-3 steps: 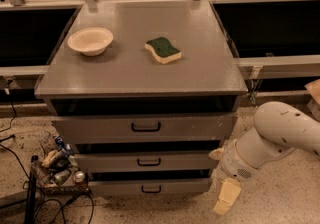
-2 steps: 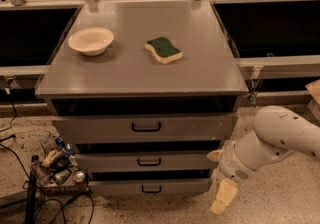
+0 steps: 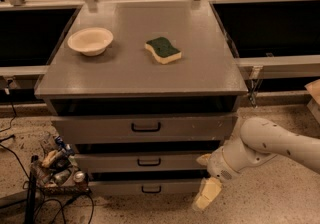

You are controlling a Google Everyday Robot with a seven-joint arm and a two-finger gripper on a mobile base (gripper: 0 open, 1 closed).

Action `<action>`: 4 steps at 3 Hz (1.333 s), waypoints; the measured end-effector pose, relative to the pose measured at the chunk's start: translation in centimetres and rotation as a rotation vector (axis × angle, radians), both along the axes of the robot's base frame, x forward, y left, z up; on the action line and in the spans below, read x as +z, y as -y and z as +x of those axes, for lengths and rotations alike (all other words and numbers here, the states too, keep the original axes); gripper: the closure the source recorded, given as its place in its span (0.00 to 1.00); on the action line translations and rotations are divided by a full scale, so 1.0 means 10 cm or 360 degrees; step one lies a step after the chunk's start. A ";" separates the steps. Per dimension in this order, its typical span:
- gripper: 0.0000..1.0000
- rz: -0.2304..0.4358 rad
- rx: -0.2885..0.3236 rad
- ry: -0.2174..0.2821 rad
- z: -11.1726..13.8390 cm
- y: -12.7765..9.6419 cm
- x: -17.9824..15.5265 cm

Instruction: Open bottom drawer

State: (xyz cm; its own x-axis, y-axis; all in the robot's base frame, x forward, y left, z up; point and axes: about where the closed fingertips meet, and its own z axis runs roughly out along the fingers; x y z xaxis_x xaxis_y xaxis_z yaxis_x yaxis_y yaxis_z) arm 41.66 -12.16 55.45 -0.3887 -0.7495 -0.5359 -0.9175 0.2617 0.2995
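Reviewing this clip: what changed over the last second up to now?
The gripper and arm moved left, toward the right end of the bottom drawer. The gripper has not reached the handle and took hold of nothing. The bottom drawer, the other drawers, the bowl and the sponge stayed put.

cabinet top (image 3: pixel 200 70): grey metal, matt, smooth
bottom drawer (image 3: pixel 120 187): grey matt metal, black handle
bowl (image 3: pixel 90 41), on cabinet top: pale, matt
sponge (image 3: pixel 163 50), on cabinet top: rough green, cream foam
gripper (image 3: pixel 205 178), beside cabinet's lower right corner: cream, matt, spread
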 end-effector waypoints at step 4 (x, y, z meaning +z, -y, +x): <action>0.00 0.0079 -0.0083 -0.0215 0.00 0.10 -0.83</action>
